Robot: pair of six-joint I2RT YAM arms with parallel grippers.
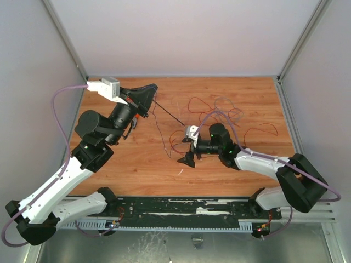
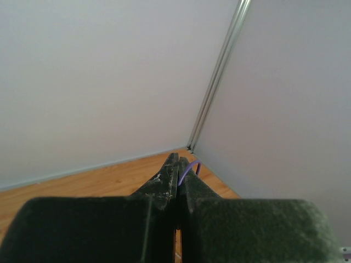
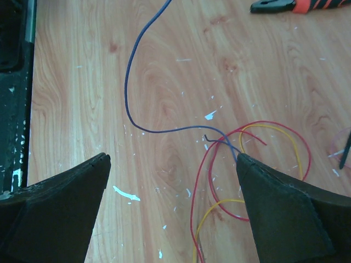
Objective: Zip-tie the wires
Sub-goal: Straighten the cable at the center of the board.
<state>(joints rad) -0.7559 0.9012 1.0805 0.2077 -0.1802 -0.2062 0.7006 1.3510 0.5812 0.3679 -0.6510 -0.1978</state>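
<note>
The wires [image 1: 192,102] lie in a loose tangle on the wooden table, right of centre. My right gripper [image 1: 188,147] hangs open low over their near-left end. In the right wrist view, red, yellow and blue wires [image 3: 230,164] run between the wide jaws [image 3: 173,164], close to the right finger [image 3: 279,208], which touches none that I can see. The zip tie [image 1: 169,113], a thin dark strip, slants from my left gripper [image 1: 149,97] toward the wires. That gripper [image 2: 178,164] is raised and shut, seemingly on the strip's end. A purple loop [image 2: 192,167] shows behind its tips.
Pliers with orange and black handles [image 3: 296,5] lie below the left gripper. White scraps [image 3: 126,193] dot the wood. Enclosure walls stand left, right and behind; a corner post [image 2: 216,76] is close to the left gripper. A black rail [image 1: 181,208] runs along the near edge.
</note>
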